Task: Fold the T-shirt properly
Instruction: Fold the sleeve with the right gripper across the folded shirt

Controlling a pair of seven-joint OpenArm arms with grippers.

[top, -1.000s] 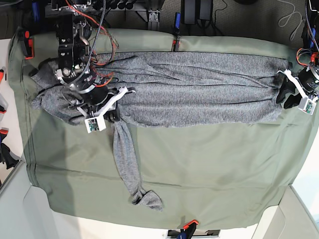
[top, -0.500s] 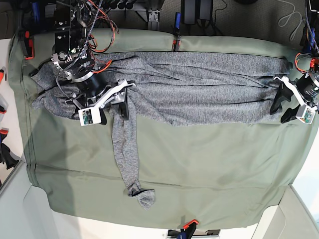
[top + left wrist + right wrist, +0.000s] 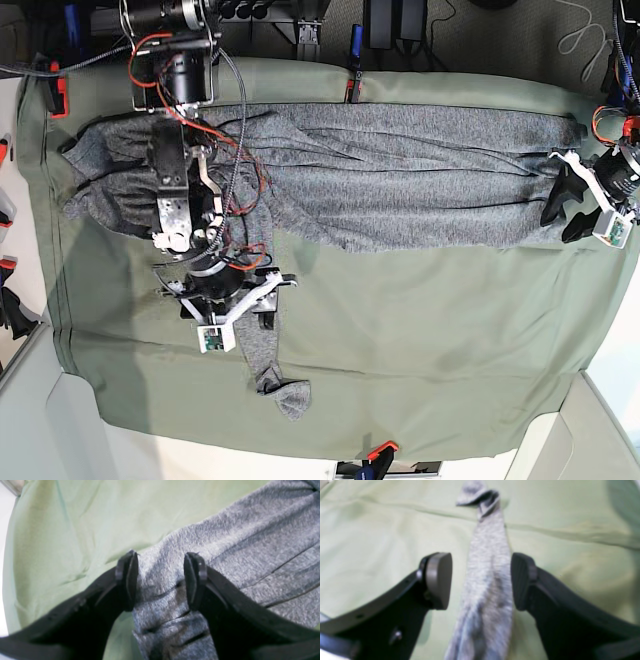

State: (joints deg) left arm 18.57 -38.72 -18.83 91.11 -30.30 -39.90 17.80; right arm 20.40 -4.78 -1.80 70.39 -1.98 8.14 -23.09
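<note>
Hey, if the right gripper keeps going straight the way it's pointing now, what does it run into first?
Probably the T-shirt: its long grey strip runs between the open fingers of the right gripper and ahead to a bunched end. Depth is unclear, so contact could come sooner.

The T-shirt (image 3: 400,175) is soft heather-grey knit, speckled and matt, creased into folds. Under it the bench wears a smooth, matt olive-green cloth (image 3: 430,340), lightly wrinkled. The right pincer (image 3: 481,580) has matt black plastic fingers, one pad (image 3: 521,580) finely ribbed.
</note>
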